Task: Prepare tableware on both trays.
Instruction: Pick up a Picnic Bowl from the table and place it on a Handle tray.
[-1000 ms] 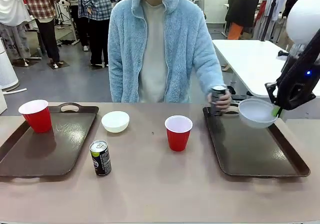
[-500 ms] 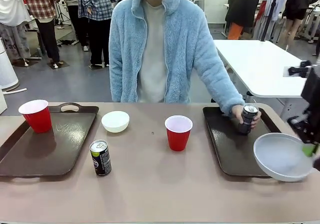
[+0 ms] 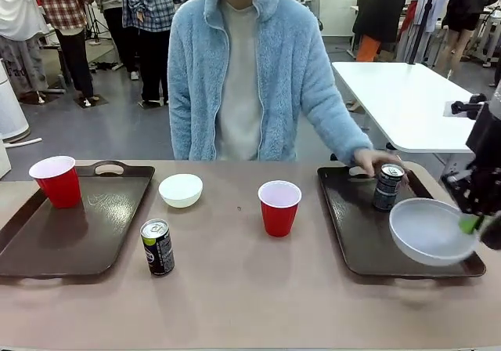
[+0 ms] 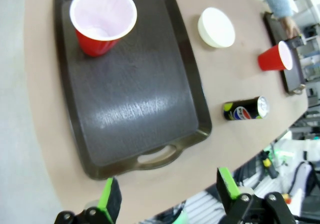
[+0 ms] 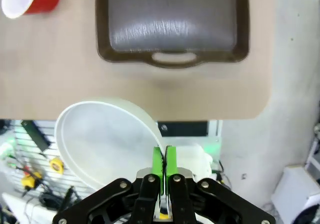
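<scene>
1. Right gripper (image 5: pixel 163 159): green pads pinched on rim of small round white bowl (image 3: pixel 430 229), aloft by near right corner of right dark brown rectangular plastic tray (image 3: pixel 344 233). Advice: carry inward, level, lower onto bare floor clear of can, then release.
2. Left gripper (image 4: pixel 167 194): fingers spread wide, empty, short of left matching tray (image 4: pixel 125 109).
3. Tabletop between trays: small black silver-topped drink can (image 3: pixel 157 247), red plastic cup (image 3: pixel 279 208), second white bowl (image 3: pixel 181 189).
4. Far: second red cup (image 3: pixel 56 181) on left tray; second can (image 3: pixel 387 186) upright on right tray, person's hand (image 3: pixel 376 161) just behind.
</scene>
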### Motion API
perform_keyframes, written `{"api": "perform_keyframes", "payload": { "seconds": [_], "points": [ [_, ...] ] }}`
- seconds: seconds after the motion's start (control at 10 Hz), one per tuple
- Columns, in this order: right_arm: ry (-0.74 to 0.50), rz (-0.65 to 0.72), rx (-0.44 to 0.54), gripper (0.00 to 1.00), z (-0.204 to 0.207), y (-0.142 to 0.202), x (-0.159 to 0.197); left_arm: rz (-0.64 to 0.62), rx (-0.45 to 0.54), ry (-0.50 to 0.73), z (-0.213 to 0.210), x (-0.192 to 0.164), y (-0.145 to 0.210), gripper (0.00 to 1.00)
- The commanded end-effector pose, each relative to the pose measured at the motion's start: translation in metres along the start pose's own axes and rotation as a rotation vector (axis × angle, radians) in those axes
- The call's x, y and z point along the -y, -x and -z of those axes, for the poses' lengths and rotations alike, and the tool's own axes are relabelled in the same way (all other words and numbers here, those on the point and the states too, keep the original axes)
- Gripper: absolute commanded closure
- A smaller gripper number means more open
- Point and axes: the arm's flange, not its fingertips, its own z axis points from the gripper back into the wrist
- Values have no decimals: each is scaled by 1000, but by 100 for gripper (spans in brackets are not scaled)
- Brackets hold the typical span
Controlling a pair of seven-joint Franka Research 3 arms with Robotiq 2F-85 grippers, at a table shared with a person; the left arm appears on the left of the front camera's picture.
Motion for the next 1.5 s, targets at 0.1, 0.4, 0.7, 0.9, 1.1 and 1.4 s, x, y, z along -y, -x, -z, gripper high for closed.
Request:
{"api": "perform_keyframes", "payload": {
  "seconds": [0.1,0.4,0.7,0.9,1.1,1.4],
  "points": [
    [-151,73,-18,100,14,-80,5,2,6,13,-1,-2,1,0],
    [-224,143,-33,100,40,-130,21,2,6,13,-1,-2,1,0],
    [-164,111,-30,100,31,-102,14,2,6,13,-1,-2,1,0],
    [-164,111,-30,100,31,-102,14,2,6,13,-1,-2,1,0],
    [-115,121,-14,97,44,-118,18,2,6,13,-1,-2,1,0],
    [13,137,-32,97,87,-144,25,2,6,13,-1,-2,1,0]
  ]
}}
